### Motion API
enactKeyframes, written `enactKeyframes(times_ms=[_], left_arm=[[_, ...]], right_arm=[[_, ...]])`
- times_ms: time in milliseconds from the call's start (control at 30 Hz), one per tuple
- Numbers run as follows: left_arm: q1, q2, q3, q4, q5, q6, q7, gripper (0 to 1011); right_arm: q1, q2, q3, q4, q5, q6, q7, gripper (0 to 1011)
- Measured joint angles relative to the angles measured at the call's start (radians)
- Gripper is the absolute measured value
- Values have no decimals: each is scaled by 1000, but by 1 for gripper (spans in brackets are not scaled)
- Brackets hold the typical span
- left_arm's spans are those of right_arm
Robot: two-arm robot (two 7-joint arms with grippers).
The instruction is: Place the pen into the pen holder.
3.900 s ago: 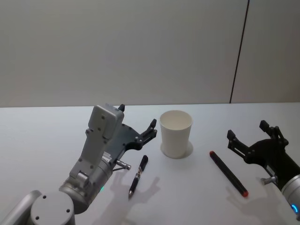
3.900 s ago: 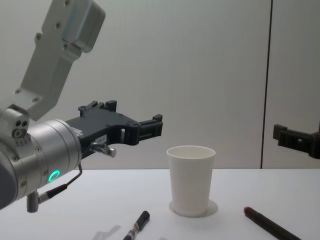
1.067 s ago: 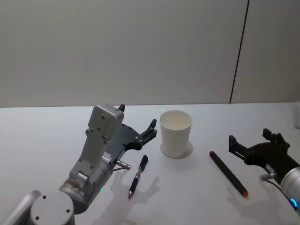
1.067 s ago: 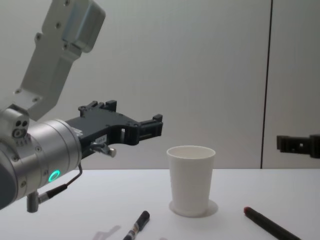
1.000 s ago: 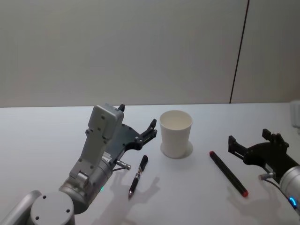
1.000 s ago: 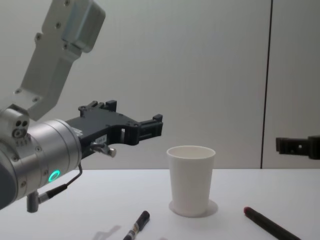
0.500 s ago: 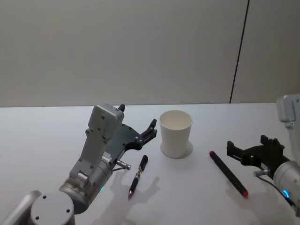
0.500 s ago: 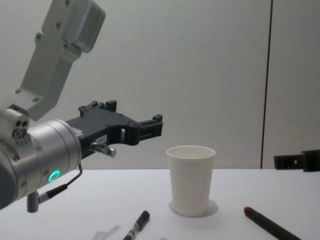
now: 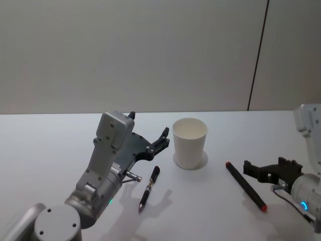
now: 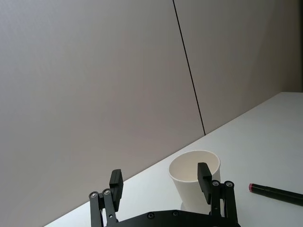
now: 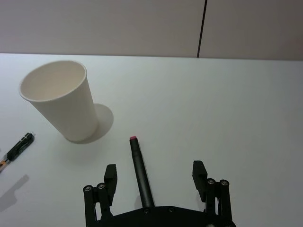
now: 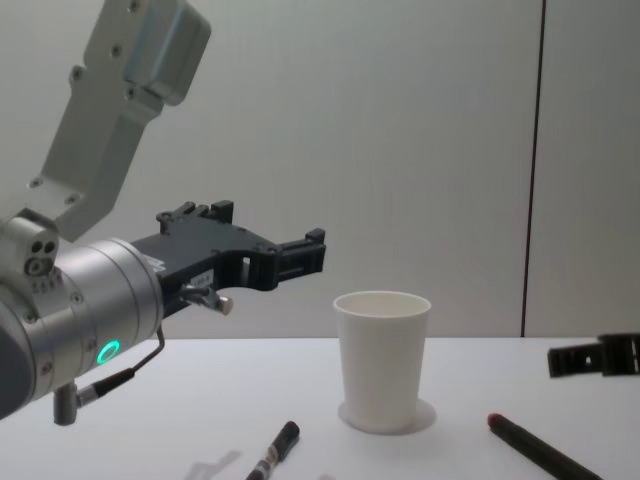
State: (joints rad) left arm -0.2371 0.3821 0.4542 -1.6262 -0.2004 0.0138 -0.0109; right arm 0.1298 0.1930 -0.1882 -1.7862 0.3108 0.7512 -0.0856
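The pen holder, a white paper cup [image 9: 190, 143] [image 12: 381, 360] [image 11: 61, 101] [image 10: 194, 177], stands upright mid-table. To its right lies a black pen with red ends [image 9: 245, 186] [image 12: 540, 450] [image 11: 140, 170]. My right gripper [image 9: 265, 168] [image 11: 155, 170] hovers open well above the table, to the right of this pen, and in the right wrist view the pen runs between its spread fingers. A second black pen [image 9: 149, 187] [image 12: 274, 453] [image 11: 14, 150] lies left of the cup. Open and holding nothing, my left gripper [image 9: 148, 125] [image 10: 160, 175] [image 12: 270, 235] hangs above that pen, pointing at the cup.
The white table [image 9: 45, 145] carries nothing else around the cup and pens. A grey wall with a dark vertical seam [image 9: 257, 55] rises behind the table's far edge.
My right gripper has dropped lower and shifted left, toward the red-ended pen. The left arm, the cup and both pens have stayed put.
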Motion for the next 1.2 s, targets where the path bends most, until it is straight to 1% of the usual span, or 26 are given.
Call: enactKeyframes(times_ms=[167, 300, 433, 700, 1200], left_arm=[[0, 0, 0, 0, 0, 0, 0, 1004], [0, 0, 0, 0, 0, 0, 0, 1004], [0, 0, 0, 0, 0, 0, 0, 1004], [0, 0, 0, 0, 0, 0, 0, 1004], [0, 0, 0, 0, 0, 0, 0, 1004]], right_arm=[[9, -7, 7, 23, 19, 30, 4, 1002], [19, -13, 12, 53, 36, 62, 23, 1002], [26, -16, 13, 78, 41, 81, 39, 1002], [43, -22, 13, 124, 39, 106, 70, 1002], [62, -28, 11, 174, 23, 118, 107, 1002]])
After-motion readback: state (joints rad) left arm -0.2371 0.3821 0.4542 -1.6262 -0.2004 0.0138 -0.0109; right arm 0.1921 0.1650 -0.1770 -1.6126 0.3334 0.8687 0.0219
